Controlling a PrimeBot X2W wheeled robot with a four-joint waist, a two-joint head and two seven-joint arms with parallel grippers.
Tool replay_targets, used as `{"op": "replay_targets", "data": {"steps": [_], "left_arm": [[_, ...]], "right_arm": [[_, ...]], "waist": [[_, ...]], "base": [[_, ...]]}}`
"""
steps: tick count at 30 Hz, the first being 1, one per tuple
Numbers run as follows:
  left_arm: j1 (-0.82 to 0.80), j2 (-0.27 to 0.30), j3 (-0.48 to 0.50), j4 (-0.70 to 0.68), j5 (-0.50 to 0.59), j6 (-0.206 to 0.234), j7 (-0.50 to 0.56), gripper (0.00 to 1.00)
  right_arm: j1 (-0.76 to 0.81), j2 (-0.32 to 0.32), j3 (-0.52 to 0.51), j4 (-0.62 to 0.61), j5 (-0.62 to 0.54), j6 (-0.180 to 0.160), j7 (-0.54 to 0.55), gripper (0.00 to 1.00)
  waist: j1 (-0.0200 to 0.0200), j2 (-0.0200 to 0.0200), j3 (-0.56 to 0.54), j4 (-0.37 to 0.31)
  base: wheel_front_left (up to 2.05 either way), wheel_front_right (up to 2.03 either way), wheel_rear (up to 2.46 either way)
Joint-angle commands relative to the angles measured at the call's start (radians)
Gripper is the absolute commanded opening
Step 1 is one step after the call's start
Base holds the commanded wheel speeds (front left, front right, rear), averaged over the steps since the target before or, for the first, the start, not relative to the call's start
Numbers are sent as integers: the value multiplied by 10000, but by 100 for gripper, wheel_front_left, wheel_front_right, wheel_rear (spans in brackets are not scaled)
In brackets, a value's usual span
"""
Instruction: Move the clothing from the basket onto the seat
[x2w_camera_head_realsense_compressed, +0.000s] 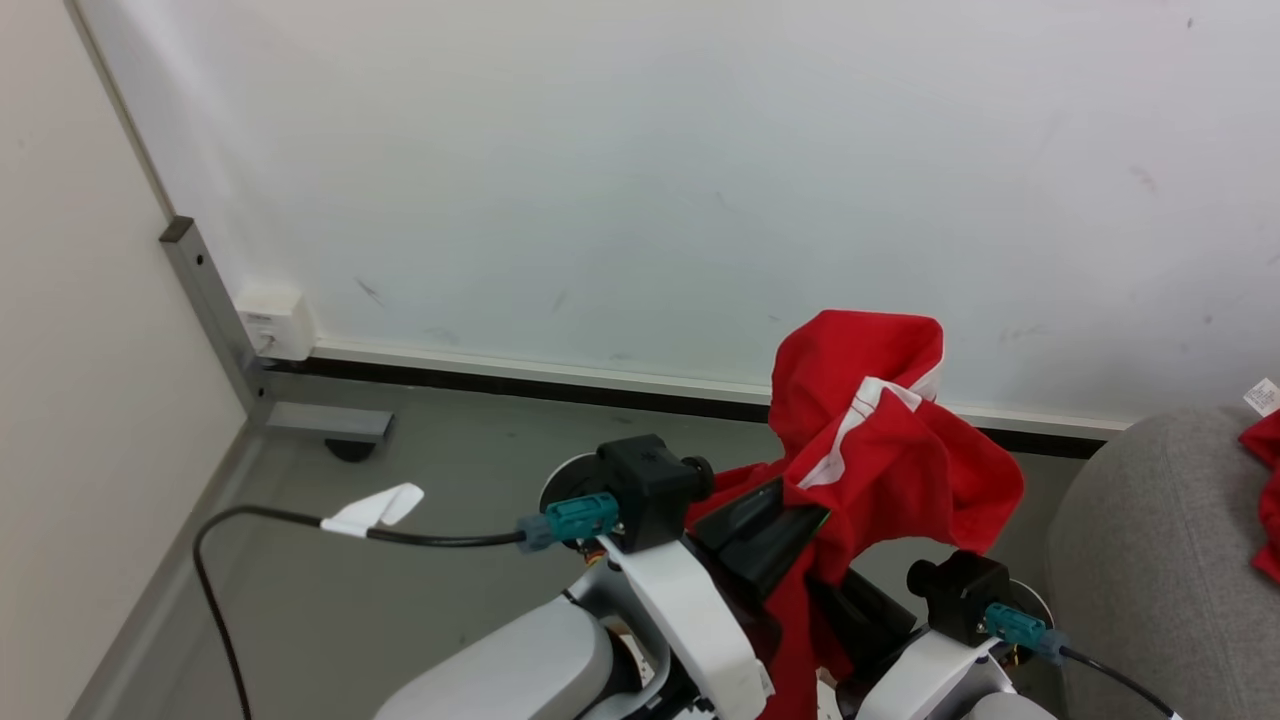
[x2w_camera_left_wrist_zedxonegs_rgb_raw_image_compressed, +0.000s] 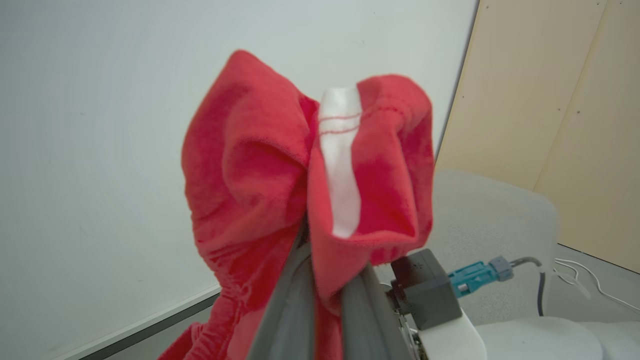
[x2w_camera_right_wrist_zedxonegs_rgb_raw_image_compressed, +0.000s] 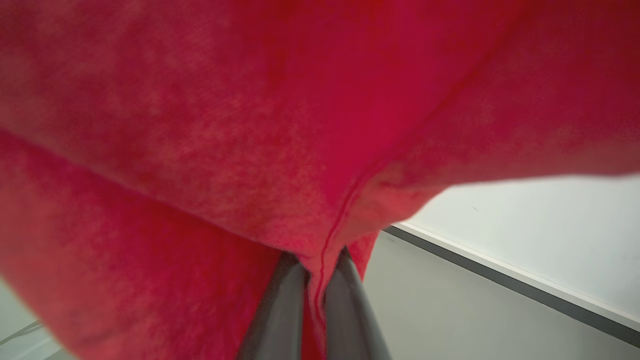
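— From the head view, what has it got?

— A bright red soft-fabric garment with a white stripe (x2w_camera_head_realsense_compressed: 880, 430), bunched up and lifted clear of the floor in front of the white wall (x2w_camera_head_realsense_compressed: 600, 150). The left gripper (x2w_camera_head_realsense_compressed: 790, 525) runs its dark fingers into the folds from below. The right gripper (x2w_camera_head_realsense_compressed: 835, 595) comes up under the hanging part just beside it.

— And the seat?

— The large light grey fabric-upholstered sofa (x2w_camera_head_realsense_compressed: 1150, 560) is at the right edge, near the held cloth but apart from it. A second red garment (x2w_camera_head_realsense_compressed: 1268, 500) already lies on it.

— The left wrist view?

— The left gripper (x2w_camera_left_wrist_zedxonegs_rgb_raw_image_compressed: 327, 287) is clamped on the garment (x2w_camera_left_wrist_zedxonegs_rgb_raw_image_compressed: 250, 175). Both fingers pinch one fold, and the cloth balloons above them with the white band in the middle.

— The right wrist view?

— Much the same. The right gripper (x2w_camera_right_wrist_zedxonegs_rgb_raw_image_compressed: 315, 285) has its fingers pressed together on a stitched seam. The garment (x2w_camera_right_wrist_zedxonegs_rgb_raw_image_compressed: 225, 125) drapes over most of the view, with grey floor (x2w_camera_right_wrist_zedxonegs_rgb_raw_image_compressed: 450, 310) beyond.

— So which step is this?

— The handover from left to right, I'd say: the piece is up in both grips and not yet over the cushion. The next move calls for letting go with the left gripper and swinging the right arm alone to the robot's right until the bundle hangs above the sofa. Then the right gripper should let go too.
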Motion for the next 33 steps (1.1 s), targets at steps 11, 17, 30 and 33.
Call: {"op": "replay_targets", "data": {"steps": [11, 17, 30, 33], "left_arm": [[367, 461, 356, 320, -75, 450, -252, 23], [623, 564, 154, 230, -1, 499, -189, 100], [917, 694, -72, 210, 54, 453, -381, 100], [849, 732, -97, 224, 140, 446, -441, 100]], "right_arm": [[-19, -132, -374, -543, 41, -22, -312, 0], [314, -192, -1153, -1204, 227, -22, -375, 0], [969, -811, -3246, -2249, 140, -22, -380, 0], [1079, -921, -3858, -2419, 89, -22, -381, 0]], "waist": [[-1, 0, 170, -582], [-1, 0, 376, -1113], [-1, 0, 799, -2970], [-1, 0, 896, -3520]], "base": [[0, 0, 0], [0, 0, 0], [0, 0, 0], [0, 0, 0]]}}
